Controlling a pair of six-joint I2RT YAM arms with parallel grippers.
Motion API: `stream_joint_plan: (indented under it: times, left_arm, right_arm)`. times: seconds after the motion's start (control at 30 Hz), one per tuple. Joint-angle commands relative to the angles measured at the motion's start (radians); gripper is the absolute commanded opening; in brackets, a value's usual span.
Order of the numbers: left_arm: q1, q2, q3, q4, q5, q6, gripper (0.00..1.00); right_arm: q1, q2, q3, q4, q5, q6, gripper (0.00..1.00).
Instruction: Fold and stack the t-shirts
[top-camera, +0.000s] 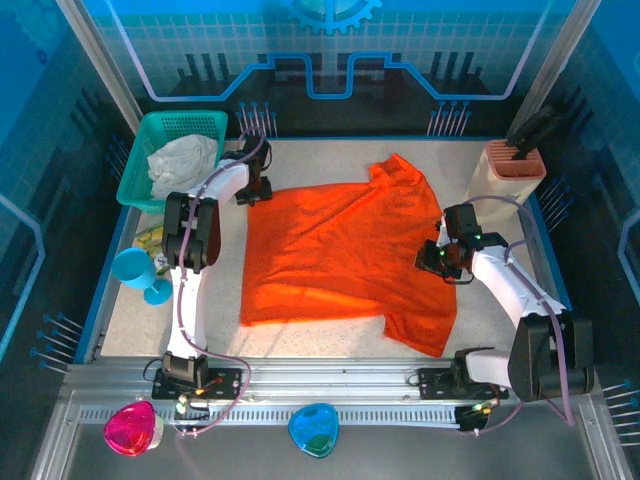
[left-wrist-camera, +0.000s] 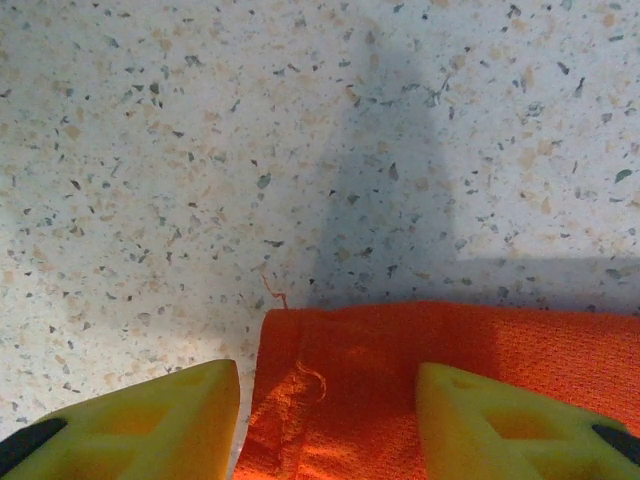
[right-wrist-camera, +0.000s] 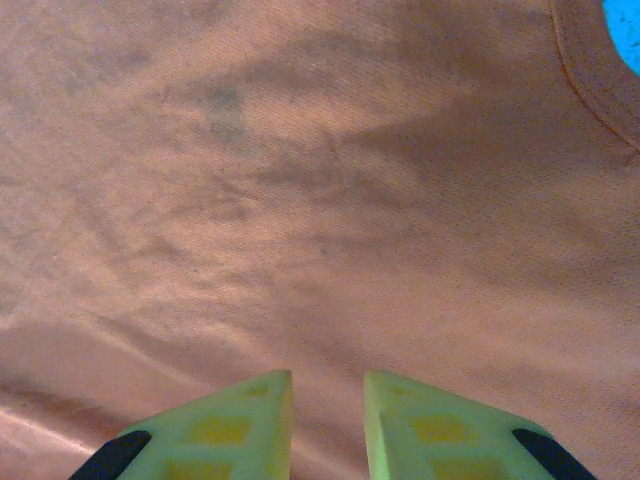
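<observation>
The table carries the orange t-shirt spread almost flat across its middle, one sleeve reaching toward the far side and the other toward the near right corner. It should handle as light, limp cloth with nothing stiff in it. Lifted from one point it will sag and bunch, so the sound holds are the hem corners, the sleeve ends or the shoulder seams, a pair at a time. The weave looks matte and should not slip from a firm pinch.

The whitish-grey t-shirt lies crumpled in the teal basket at the far left, right beside the left arm (its turn comes later, by my reckoning).

The left claw stands spread, low over the far-left corner of the orange shirt. That corner lies between the two yellow fingers, nearer the left one, with bare table beyond it.

The right claw sits over the shirt's right side, near the neck band. Its fingers are drawn close with a narrow gap, and fabric lies directly beneath. I cannot tell whether any cloth is nipped.
</observation>
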Motion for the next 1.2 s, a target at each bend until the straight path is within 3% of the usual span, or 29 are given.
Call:
stream_joint_plan:
  times: [0.0,0.17,0.3,0.4,0.63,0.77,0.87,0.97,1.17]
  left_arm:
    - [0.008,0.048,0.057,-0.063,0.027,0.002,0.50]
    - [0.008,0.092,0.103,-0.097,0.042,-0.010,0.43]
    - [0.008,0.100,0.106,-0.091,0.044,-0.016,0.19]
    - [0.008,0.072,0.079,-0.070,0.045,-0.016,0.07]
    - [0.001,-0.112,-0.068,0.003,0.082,-0.023,0.00]
    - [-0.003,-0.222,-0.157,0.017,0.110,-0.041,0.00]
    - [-0.012,-0.292,-0.231,0.038,0.127,-0.056,0.00]
    - [-0.022,-0.350,-0.294,0.060,0.131,-0.065,0.00]
    - [-0.038,-0.365,-0.327,0.074,0.140,-0.068,0.00]
  right_arm:
    - [0.015,0.007,0.017,-0.010,-0.008,-0.014,0.25]
    - [0.015,0.006,0.021,-0.018,0.001,-0.022,0.25]
    - [0.016,0.017,0.035,-0.024,0.004,-0.035,0.25]
    - [0.016,0.045,0.066,-0.022,0.009,-0.056,0.26]
    - [-0.001,0.255,0.284,0.009,0.058,-0.182,0.41]
    - [-0.042,0.460,0.479,0.034,0.024,-0.213,0.45]
    - [-0.051,0.607,0.655,0.039,0.034,-0.227,0.55]
    - [-0.052,0.790,0.904,-0.060,0.055,-0.258,0.61]
    - [-0.052,1.160,1.445,-0.305,0.108,-0.351,0.64]
